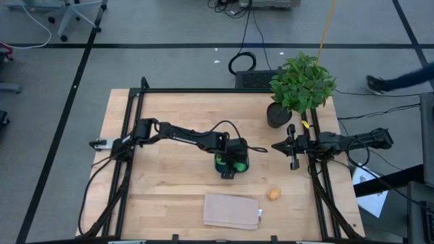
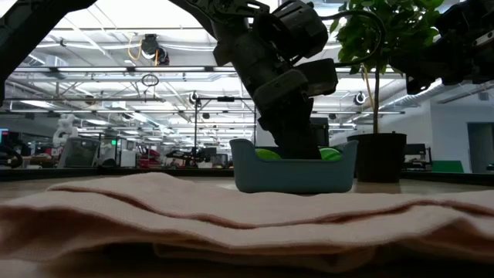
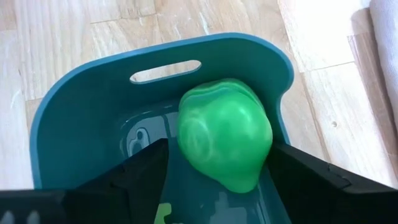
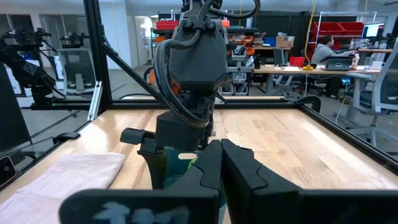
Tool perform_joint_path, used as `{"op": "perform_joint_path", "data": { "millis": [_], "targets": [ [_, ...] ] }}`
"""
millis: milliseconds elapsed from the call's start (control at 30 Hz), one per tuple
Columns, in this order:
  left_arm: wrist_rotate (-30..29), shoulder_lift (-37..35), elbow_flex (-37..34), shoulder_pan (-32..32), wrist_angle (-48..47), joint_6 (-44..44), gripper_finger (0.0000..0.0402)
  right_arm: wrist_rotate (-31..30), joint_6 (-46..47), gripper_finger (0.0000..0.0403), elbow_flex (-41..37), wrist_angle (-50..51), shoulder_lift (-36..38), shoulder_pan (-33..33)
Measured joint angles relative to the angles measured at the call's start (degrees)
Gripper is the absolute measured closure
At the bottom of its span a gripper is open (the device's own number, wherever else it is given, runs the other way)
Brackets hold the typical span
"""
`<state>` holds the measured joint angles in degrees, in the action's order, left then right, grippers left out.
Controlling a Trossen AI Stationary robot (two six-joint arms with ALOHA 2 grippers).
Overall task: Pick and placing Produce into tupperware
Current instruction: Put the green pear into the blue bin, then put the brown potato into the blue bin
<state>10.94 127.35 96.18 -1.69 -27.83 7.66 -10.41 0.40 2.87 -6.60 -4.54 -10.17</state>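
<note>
Plant beside tupperware (cloth nearer), orange fruit outside

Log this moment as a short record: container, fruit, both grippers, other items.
container: teal tupperware, mid-table
bright green fruit: inside the tupperware, between the left gripper's fingers
orange fruit: loose on the table, outside the container
left gripper: down in the tupperware, open around the green fruit
right gripper: shut, waiting beside the potted plant
cloth: folded, near front edge

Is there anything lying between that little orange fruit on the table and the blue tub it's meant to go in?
Nothing visible: bare wood separates the orange fruit from the tupperware; the folded cloth lies off to the side.
</note>
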Motion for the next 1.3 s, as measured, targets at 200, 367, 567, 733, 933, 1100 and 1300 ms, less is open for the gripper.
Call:
{"op": "perform_joint_path", "data": {
  "millis": [200, 367, 567, 733, 933, 1100, 1300],
  "targets": [
    [-0.1, 0.0, 0.0, 0.0, 0.4, 0.0, 0.0132, 0.0, 0.0, 0.0403, 0.0, 0.0, 0.0, 0.0],
    [-0.6, -0.7, 1.3, 0.0, -1.8, -0.1, 0.0132, 0.0, 0.0, 0.0403, 0.0, 0.0, 0.0, 0.0],
    [-1.3, -0.7, 5.6, -0.3, -9.0, 0.0, 0.0133, 0.0, 0.0, 0.0403, 0.0, 0.0, 0.0, 0.0],
    [-2.5, -0.7, 10.4, -0.7, -17.2, 0.9, 0.0133, 0.0, 0.0, 0.0403, 0.0, 0.0, 0.0, 0.0],
    [-3.8, -0.7, 16.9, -1.8, -26.1, 2.4, 0.0144, 0.0, 0.0, 0.0403, 0.0, 0.0, 0.0, 0.0],
    [-7.6, -0.7, 20.7, -2.4, -30.4, 4.7, 0.0221, 0.0, 0.0, 0.0403, 0.0, 0.0, 0.0, 0.0],
    [-7.9, -0.7, 24.3, -1.1, -35.5, 2.8, 0.0355, 0.0, 0.0, 0.0403, 0.0, 0.0, 0.0, 0.0]
  ]
}}
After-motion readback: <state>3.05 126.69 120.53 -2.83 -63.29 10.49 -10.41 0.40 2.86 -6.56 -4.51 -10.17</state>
